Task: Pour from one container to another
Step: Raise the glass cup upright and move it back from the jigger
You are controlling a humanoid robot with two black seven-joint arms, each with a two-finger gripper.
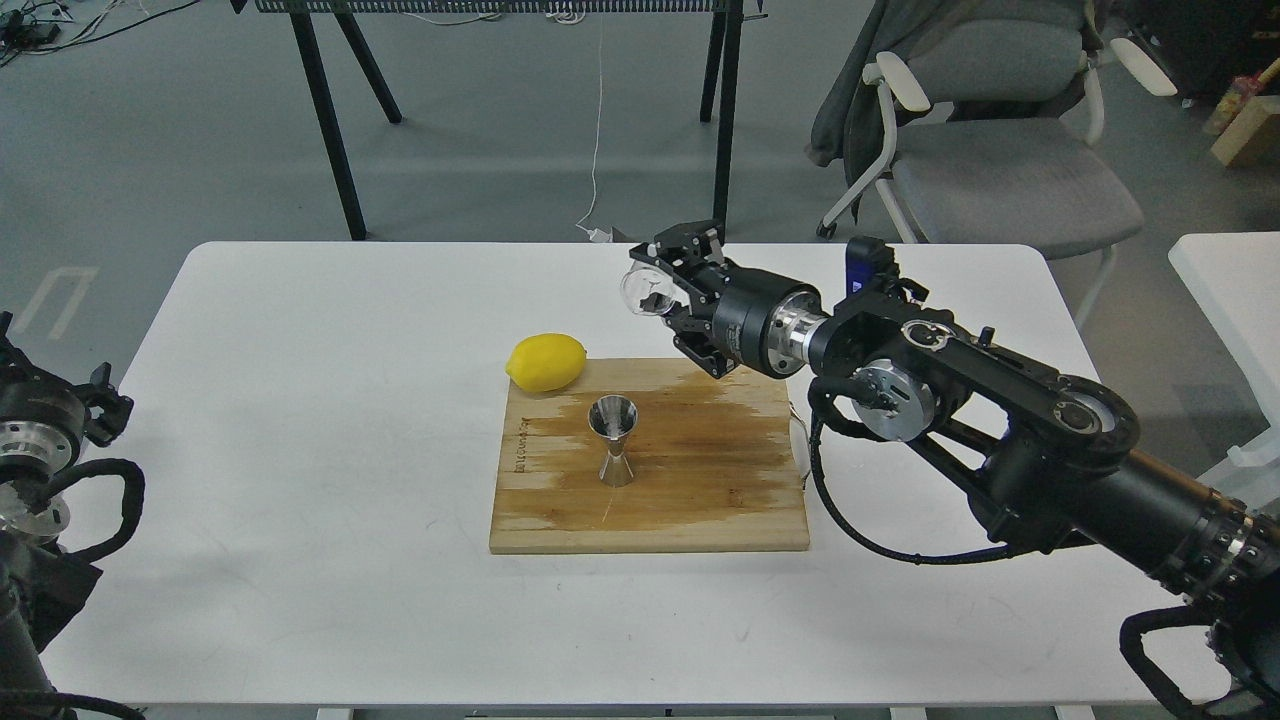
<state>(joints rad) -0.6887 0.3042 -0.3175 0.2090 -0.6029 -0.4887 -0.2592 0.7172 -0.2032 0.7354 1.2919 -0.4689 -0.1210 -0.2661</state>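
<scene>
The tiny clear glass cup (643, 290) hangs in the air above the table's far middle, tipped on its side with its mouth facing left. My right gripper (668, 282) is shut on it, up and to the right of the steel jigger. That hourglass-shaped jigger (613, 440) stands upright on the wooden board (700, 500), well below and left of the cup. My left arm (40, 440) rests at the far left edge, and its gripper is in view.
A yellow lemon (546, 361) lies at the board's far left corner, touching its edge. The white table (300, 450) carries the board. A grey chair (990, 150) and black table legs (330, 130) stand on the floor beyond.
</scene>
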